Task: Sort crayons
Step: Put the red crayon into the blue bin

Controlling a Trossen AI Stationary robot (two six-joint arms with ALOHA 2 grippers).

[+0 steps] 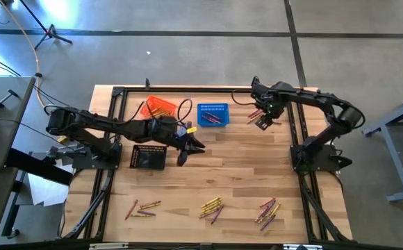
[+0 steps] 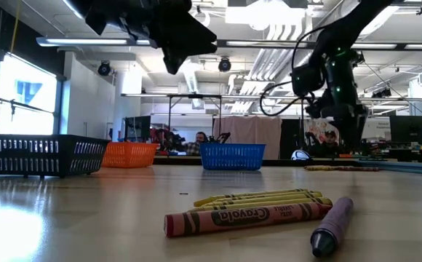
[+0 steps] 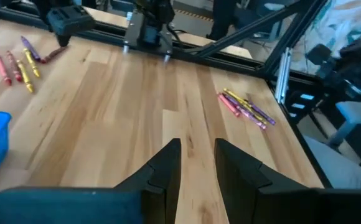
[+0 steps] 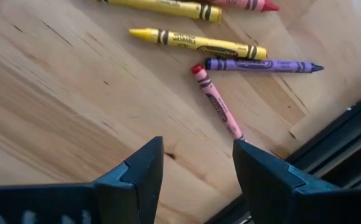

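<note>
Table: bare wood, with crayons lying in loose groups along the near edge and at the far right.
Black basket: left of centre, just beside the left arm.
Orange basket: far side, left of the blue one.
Blue basket: far centre, a few crayons inside.
Left gripper: hangs above the table near the middle, well clear of any crayon; fingers stand a little apart with bare wood showing between them, nothing held.
Right gripper: at the far right, over a small group of crayons; jaws part open and empty.
Crayons under right gripper: a pink crayon lies nearest, just beyond the fingertips, with a purple crayon and a yellow crayon farther off.
Near-edge crayons: three scattered clusters, untouched.
Handling: probably light, stiff, paper-wrapped sticks that roll easily and could snap if squeezed hard.
Grasp: across the wrapped middle, jaws set crosswise to the stick, taking one that lies apart from its neighbours.
</note>
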